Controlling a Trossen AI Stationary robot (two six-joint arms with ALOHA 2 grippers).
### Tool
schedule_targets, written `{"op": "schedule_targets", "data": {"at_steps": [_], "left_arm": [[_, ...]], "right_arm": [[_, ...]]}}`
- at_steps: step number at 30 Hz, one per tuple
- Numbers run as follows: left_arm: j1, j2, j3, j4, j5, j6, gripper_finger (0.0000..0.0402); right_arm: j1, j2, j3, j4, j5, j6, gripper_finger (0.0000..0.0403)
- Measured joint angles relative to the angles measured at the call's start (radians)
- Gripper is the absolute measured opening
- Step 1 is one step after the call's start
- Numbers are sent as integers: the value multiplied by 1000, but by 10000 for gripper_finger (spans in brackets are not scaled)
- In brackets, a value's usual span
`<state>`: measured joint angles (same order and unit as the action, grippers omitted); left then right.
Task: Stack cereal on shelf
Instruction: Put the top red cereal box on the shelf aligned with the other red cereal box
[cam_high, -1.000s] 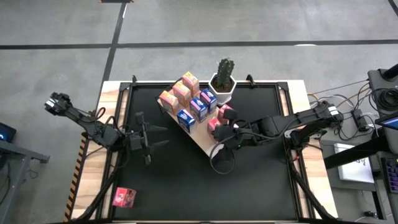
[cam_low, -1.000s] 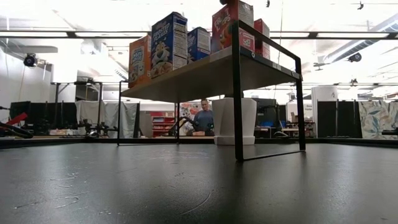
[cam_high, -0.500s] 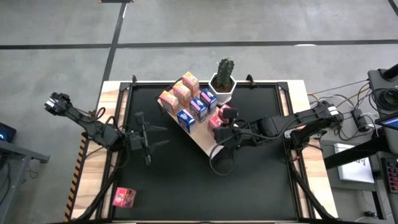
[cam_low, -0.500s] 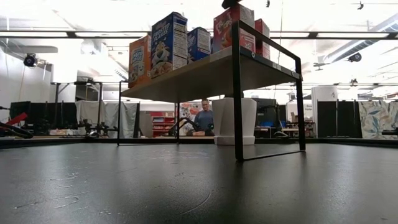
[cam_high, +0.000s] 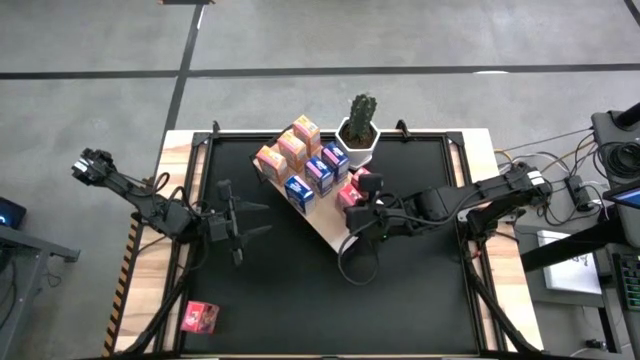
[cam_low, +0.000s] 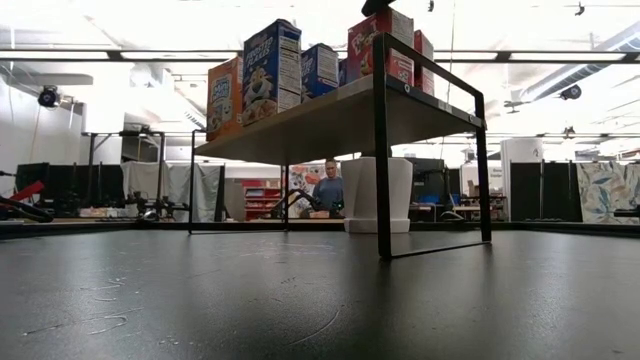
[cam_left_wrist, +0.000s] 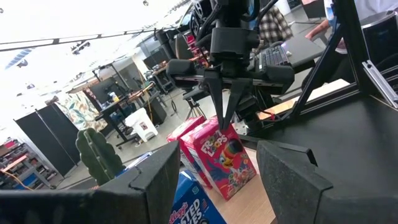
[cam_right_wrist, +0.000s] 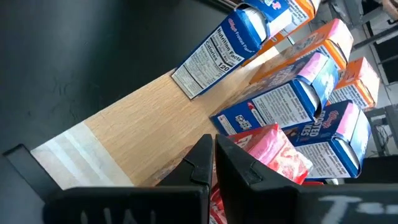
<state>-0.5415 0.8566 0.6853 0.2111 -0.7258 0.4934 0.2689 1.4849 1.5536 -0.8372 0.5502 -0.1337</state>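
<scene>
We see the right gripper (cam_high: 352, 213), fingers shut and holding nothing, nudging a pink cereal box (cam_high: 346, 196) on the shelf (cam_high: 322, 227) at six o'clock from the cactus (cam_high: 362, 112); next, we judge, it backs away while the open left gripper (cam_high: 243, 222) fetches the stray box (cam_high: 200, 317).

Bright overhead light; low view backlit, glary

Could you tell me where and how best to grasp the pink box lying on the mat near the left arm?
The pink box lies flat on the table's black mat, alone. Come straight down with the left gripper, jaws across its two shorter sides; nothing crowds it, and its broad face is up.
</scene>
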Motion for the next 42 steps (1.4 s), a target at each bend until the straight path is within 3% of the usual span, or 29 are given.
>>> {"op": "schedule_targets", "data": {"at_steps": [11, 22, 34, 42], "left_arm": [[0, 0, 0, 0, 0, 0, 197], [0, 0, 0, 0, 0, 0, 197], [0, 0, 0, 3, 1, 0, 197], [0, 0, 0, 3, 1, 6, 197]], "right_arm": [[6, -10, -1, -1, -1, -47, 9], [8, -11, 49, 20, 0, 36, 9], [-101, -9, 54, 65, 0, 24, 9], [-111, 2, 49, 64, -51, 8, 9]]}}
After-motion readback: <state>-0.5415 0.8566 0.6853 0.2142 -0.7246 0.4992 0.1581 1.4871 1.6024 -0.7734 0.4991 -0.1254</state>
